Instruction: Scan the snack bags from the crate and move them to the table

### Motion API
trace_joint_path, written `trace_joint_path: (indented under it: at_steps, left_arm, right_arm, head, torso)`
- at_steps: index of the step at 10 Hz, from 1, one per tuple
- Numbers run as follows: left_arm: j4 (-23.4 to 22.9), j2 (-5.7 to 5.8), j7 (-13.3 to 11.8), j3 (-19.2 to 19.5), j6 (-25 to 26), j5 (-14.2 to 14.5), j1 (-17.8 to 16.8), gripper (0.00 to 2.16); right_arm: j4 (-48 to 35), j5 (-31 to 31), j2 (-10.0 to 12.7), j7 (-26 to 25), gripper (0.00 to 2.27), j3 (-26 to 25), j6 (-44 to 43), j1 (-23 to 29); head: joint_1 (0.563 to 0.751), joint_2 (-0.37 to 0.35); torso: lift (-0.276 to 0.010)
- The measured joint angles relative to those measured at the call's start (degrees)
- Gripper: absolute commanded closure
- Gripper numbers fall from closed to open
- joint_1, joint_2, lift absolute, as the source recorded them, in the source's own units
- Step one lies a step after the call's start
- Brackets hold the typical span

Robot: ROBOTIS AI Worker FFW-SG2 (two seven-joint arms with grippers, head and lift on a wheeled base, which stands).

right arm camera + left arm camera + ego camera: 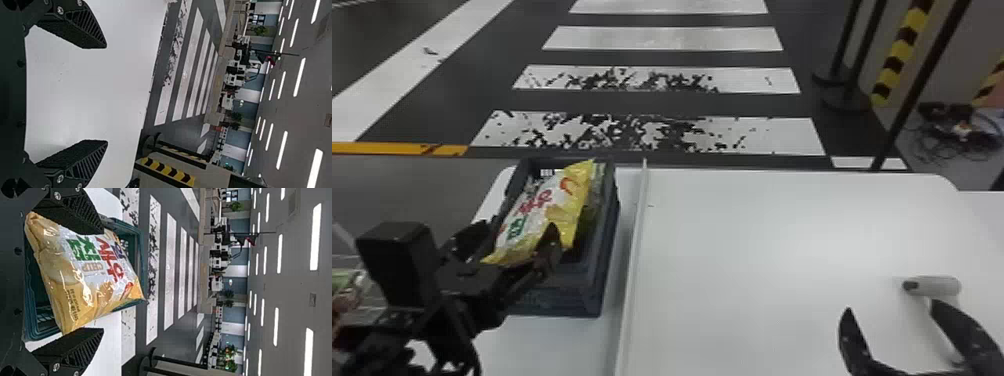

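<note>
A yellow and white snack bag [542,212] lies slantwise in the top of the dark crate [604,250], with other bag material under it. My left gripper [514,240] is at the crate's near left, one finger on each side of the bag. The left wrist view has the snack bag [86,272] between the wide-apart fingers of the left gripper [103,282]; the crate [141,258] is behind it. Over the right part of the table stands my right gripper [892,310], open and holding nothing; in its wrist view the right gripper [106,94] has bare table between its fingers.
A grey-white cylindrical scanner-like device [939,286] rests on the white table [757,240] near the right gripper. A raised white strip [633,240] runs along the table right of the crate. Something in clear wrapping [347,295] shows at the far left edge.
</note>
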Motion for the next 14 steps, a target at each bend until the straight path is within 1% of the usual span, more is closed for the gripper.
trace_joint_path:
  at_steps: [1,2,4,5,7,8,9,11,13,14]
  left_arm:
    - [0.06,0.12,0.08,0.75,0.91,0.78,-1.25,0.12]
    - [0.82,0.20,0.32,2.32,3.54,2.27,-3.70,0.12]
    - [4.30,0.24,0.55,4.36,7.37,4.65,-9.02,0.12]
    - [6.56,0.24,0.55,4.50,9.50,5.29,-11.86,0.12]
    - [10.52,0.03,0.55,3.86,11.88,6.00,-16.35,0.12]
    - [11.53,-0.20,0.54,3.19,12.43,6.26,-17.60,0.12]
    - [11.84,-0.41,0.23,2.45,12.88,6.48,-18.05,0.12]
    - [12.53,-1.27,-0.41,1.56,14.09,7.21,-18.44,0.12]
    - [14.48,-1.54,-0.60,1.39,14.29,7.39,-18.94,0.12]
    - [15.17,-1.54,-0.78,1.51,14.31,7.34,-19.15,0.16]
  right_arm:
    - [0.02,0.16,-0.13,0.00,0.13,0.10,0.05,0.05]
    - [0.08,0.50,-0.30,0.00,0.13,0.28,0.20,0.11]
    - [0.32,1.35,-0.46,0.00,0.13,0.66,0.50,0.47]
    - [0.45,1.48,-0.54,0.00,0.13,0.66,0.56,0.66]
    - [0.92,1.57,-0.66,0.00,0.13,0.46,0.70,0.86]
    - [1.42,1.59,-0.66,0.00,0.13,0.46,0.71,0.76]
    - [1.86,1.63,-0.61,0.00,0.13,0.61,0.70,0.51]
    - [2.45,1.69,-0.62,0.00,0.13,1.17,0.56,-0.20]
    - [2.88,1.78,-0.72,0.00,0.13,1.38,0.43,-0.55]
    - [3.18,1.77,-0.83,0.00,0.13,1.39,0.37,-0.67]
  head:
    - [0.695,0.054]
    - [0.695,0.069]
    - [0.695,0.105]
    - [0.695,0.108]
    - [0.695,0.103]
    - [0.695,0.093]
    - [0.695,0.087]
    - [0.695,0.061]
    - [0.695,0.060]
    - [0.695,0.061]
  torso:
    - [-0.095]
    - [-0.095]
    - [-0.095]
    - [-0.095]
    - [-0.095]
    - [-0.095]
    - [-0.095]
    - [-0.095]
    - [-0.095]
    - [-0.095]
